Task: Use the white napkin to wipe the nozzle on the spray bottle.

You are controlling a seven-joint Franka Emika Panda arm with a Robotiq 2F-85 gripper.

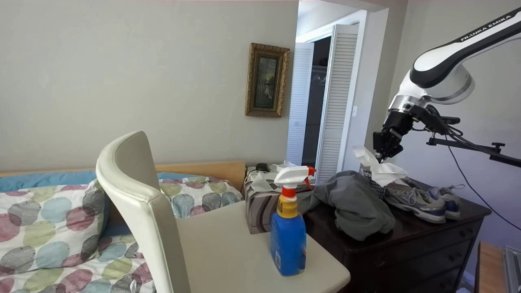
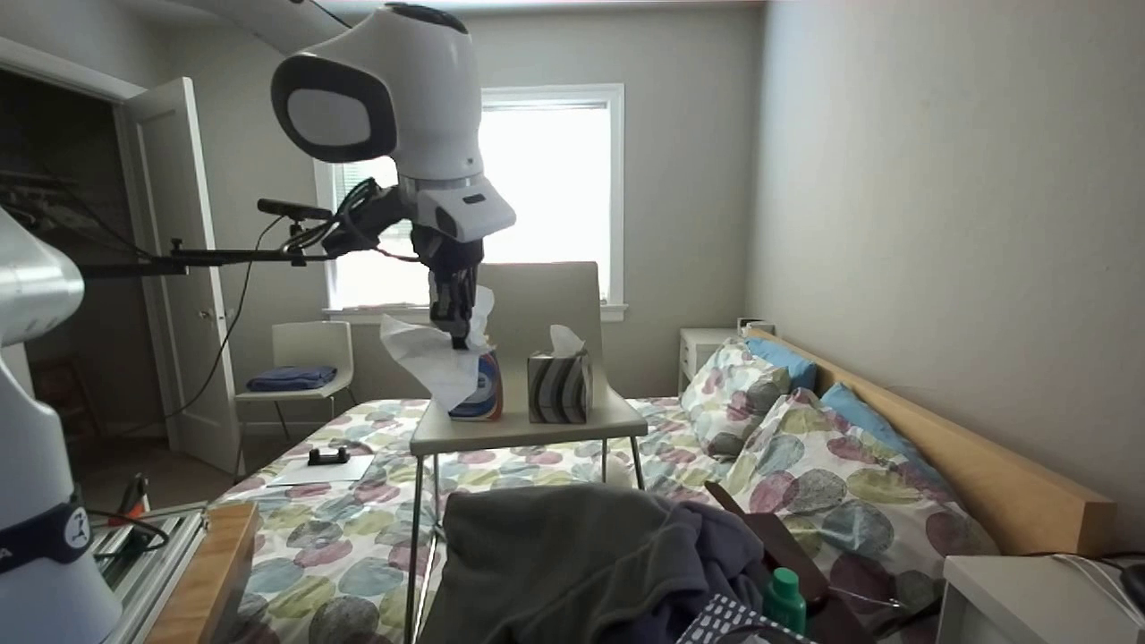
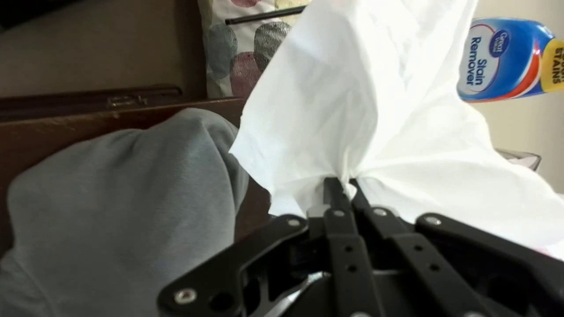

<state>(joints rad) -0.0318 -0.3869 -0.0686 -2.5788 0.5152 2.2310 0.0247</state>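
Observation:
The white napkin (image 1: 384,171) hangs from my gripper (image 1: 379,158) in both exterior views, also as a spread sheet (image 2: 434,362). In the wrist view my gripper (image 3: 347,185) is shut on a pinched fold of the napkin (image 3: 410,110). The blue spray bottle (image 1: 288,244) stands upright on the white chair. Its white and red nozzle head (image 1: 292,177) shows there. The bottle (image 2: 489,385) is partly covered by the napkin and gripper, and its nozzle is hidden there. The bottle (image 3: 502,61) shows at the wrist view's right, nozzle out of frame. The gripper is apart from the bottle.
A striped tissue box (image 1: 258,209) stands beside the bottle on the chair seat (image 1: 228,248). The tall chair back (image 1: 130,183) rises at its side. A dark dresser (image 1: 390,260) carries a grey cloth (image 1: 358,203) and shoes (image 1: 419,203). A bed (image 2: 322,546) lies behind the chair.

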